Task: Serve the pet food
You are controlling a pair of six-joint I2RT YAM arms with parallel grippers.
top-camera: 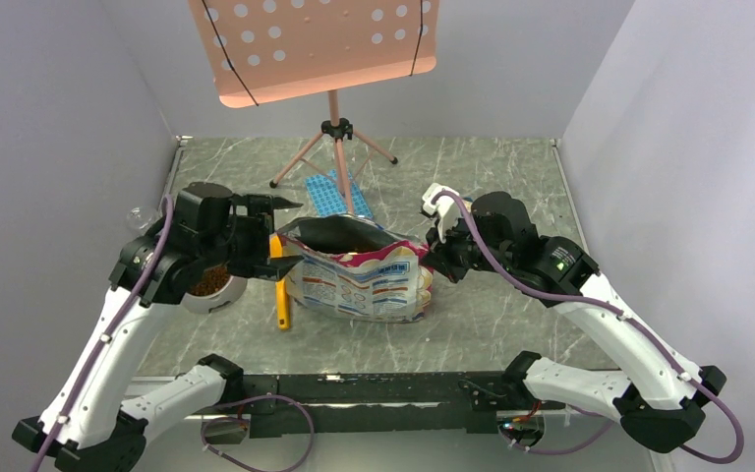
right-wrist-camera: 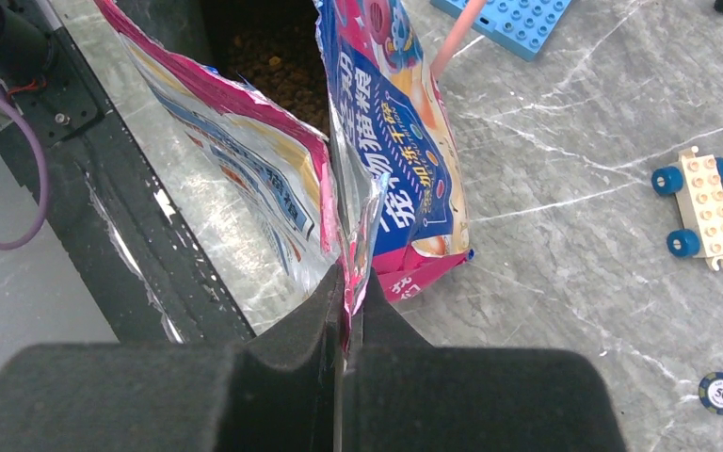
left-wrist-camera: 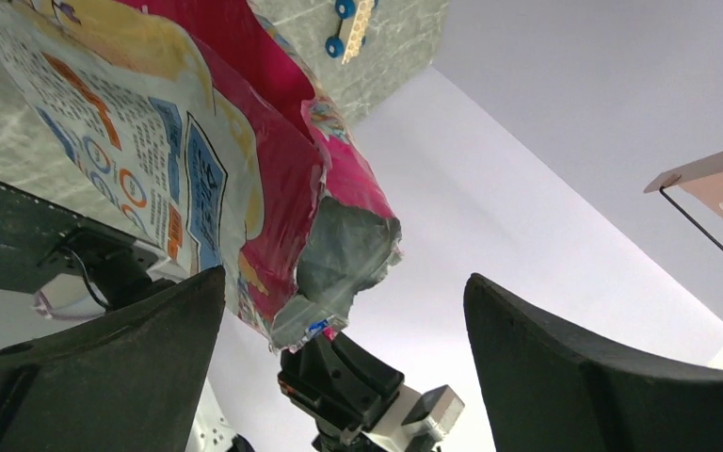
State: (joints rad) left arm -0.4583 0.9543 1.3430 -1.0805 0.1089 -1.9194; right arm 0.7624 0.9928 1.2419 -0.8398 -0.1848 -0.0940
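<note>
The kibble (right-wrist-camera: 273,56) lies deep in the bag (right-wrist-camera: 405,160), a loose heap of small dark brown pellets seen through the open mouth, just ahead of the right claw (right-wrist-camera: 344,282). That claw is pinched tight on the bag's side seam, with the foil squeezed flat between its fingers. More kibble fills a bowl (top-camera: 218,298) under the left arm's wrist, behind the left claw (left-wrist-camera: 344,282). The left claw gapes wide and grips nothing. The bag's torn top edge hangs between its fingers; I cannot tell whether it touches either one. A yellow scoop (top-camera: 281,303) lies on the table below that claw, between bowl and bag. Off to the right of the right claw, well apart from it, sit a toy car (right-wrist-camera: 701,207) with blue wheels and a round chip (right-wrist-camera: 720,393). Farther ahead is a blue brick plate (right-wrist-camera: 518,14), with a leg of the pink stand (top-camera: 334,128) crossing it.
</note>
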